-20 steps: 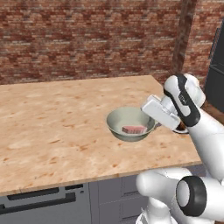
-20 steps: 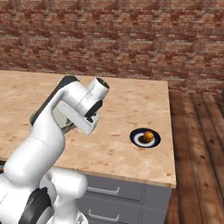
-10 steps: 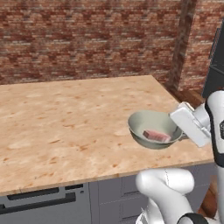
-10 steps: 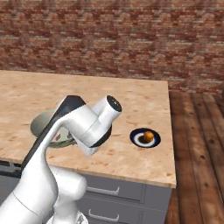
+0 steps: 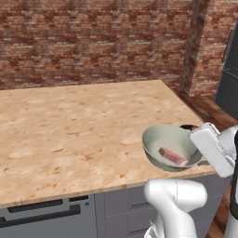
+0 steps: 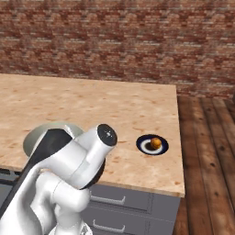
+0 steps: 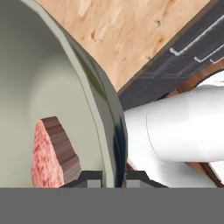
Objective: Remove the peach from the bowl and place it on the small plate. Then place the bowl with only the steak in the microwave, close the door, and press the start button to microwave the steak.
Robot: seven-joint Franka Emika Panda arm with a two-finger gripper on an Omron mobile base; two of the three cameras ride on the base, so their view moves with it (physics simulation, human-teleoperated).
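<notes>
One wooden counter (image 5: 69, 125) runs under the brick wall, with grey cabinet fronts below its front edge. One bowl (image 5: 166, 142) is off the counter surface, hanging over the front edge near the right corner, tilted so that its opening faces up and toward the left base camera. The gripper (image 7: 112, 177) is clamped on the bowl's rim: in the hand view the rim wall runs straight up between the two finger tips, one tip inside the bowl and one outside. One small plate (image 6: 152, 145), dark with a pale centre, sits on the counter near its right edge, well apart from the bowl in the right base view. One steak (image 5: 173, 156) lies on the bowl's inner floor, on the side nearest the clamped rim, just beside the inner finger tip; its long axis runs along the bowl's lower wall, from upper left to lower right in the left base view. One peach (image 6: 156, 142) rests on the small plate
</notes>
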